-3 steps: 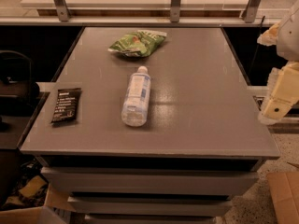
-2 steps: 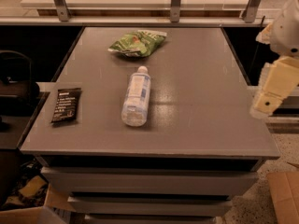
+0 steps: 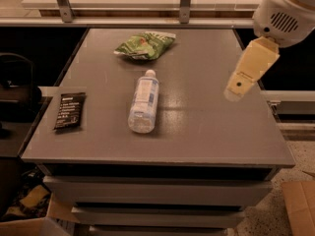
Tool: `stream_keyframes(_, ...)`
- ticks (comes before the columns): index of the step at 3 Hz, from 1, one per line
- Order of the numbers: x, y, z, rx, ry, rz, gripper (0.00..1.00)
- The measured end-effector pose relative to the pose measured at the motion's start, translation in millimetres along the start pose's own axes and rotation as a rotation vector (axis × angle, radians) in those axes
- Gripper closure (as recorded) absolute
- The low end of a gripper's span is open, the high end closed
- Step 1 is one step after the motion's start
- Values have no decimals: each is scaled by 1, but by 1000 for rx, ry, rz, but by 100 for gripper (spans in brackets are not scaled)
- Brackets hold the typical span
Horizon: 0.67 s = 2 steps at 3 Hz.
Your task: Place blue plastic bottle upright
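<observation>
- Table (image 3: pixel 206 136): grey top carrying three items, well apart from one another.
- Green snack bag (image 3: pixel 144 44): lies near the far edge, just beyond the bottle's cap.
- Black wrapper packet (image 3: pixel 69 110): lies flat near the left edge, left of the bottle.
- Blue plastic bottle (image 3: pixel 143 102): lies on its side at mid-table, white cap toward the far edge, base toward the near edge.
- My end effector (image 3: pixel 239 84): hangs above the table's right side, touching nothing; whether it is released or clenched, I cannot tell.
- The bottle lies well to the left of my end effector, with only bare table surface between them.
</observation>
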State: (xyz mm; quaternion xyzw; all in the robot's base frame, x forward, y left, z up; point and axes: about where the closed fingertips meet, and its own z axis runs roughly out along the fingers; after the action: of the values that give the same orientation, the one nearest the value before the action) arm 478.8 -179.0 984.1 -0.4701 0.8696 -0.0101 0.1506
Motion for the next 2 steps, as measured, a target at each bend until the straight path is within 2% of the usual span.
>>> stream_keyframes(1, -2, -1, -2, 10, -11, 83, 0)
stream_keyframes(2, -2, -1, -2, 11, -11, 83, 0)
